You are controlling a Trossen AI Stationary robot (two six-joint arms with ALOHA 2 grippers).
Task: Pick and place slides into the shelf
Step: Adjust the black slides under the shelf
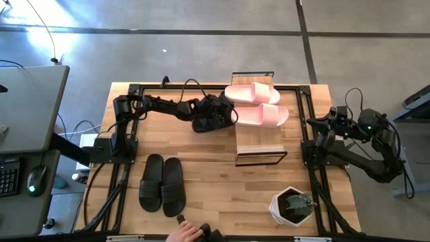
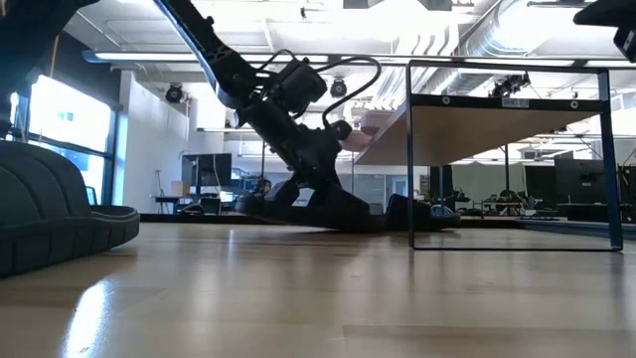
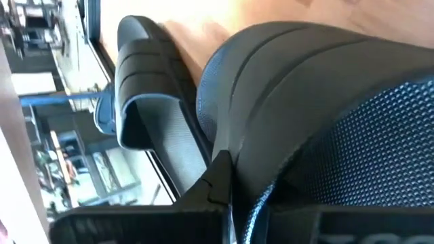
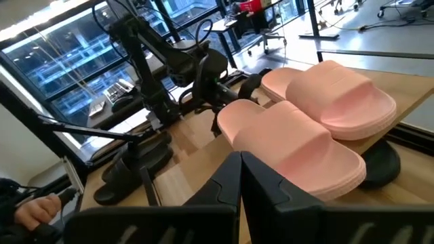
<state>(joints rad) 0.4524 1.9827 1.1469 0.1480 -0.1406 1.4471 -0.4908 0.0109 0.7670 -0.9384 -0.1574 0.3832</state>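
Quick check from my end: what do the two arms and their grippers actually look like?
Both arms are matte black, with chunky jointed links. The left arm carries loose black cables looping along it to its left gripper. The right arm has a small green light near its wrist; the right gripper has flat, angular dark fingers.

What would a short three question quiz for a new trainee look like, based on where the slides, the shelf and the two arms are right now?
1. True or false: the pink slides lie on top of the shelf.
2. Which gripper is down at the black slides beside the shelf? A) left gripper B) right gripper
3. Fill in: the potted plant stands near the table's front ____ corner.

Key:
1. True; both pink slides rest on the plank top.
2. A; the left arm reaches across to that black pair, while the right arm waits at the table's right edge.
3. Right; another black pair lies at front left, near a person's hand.
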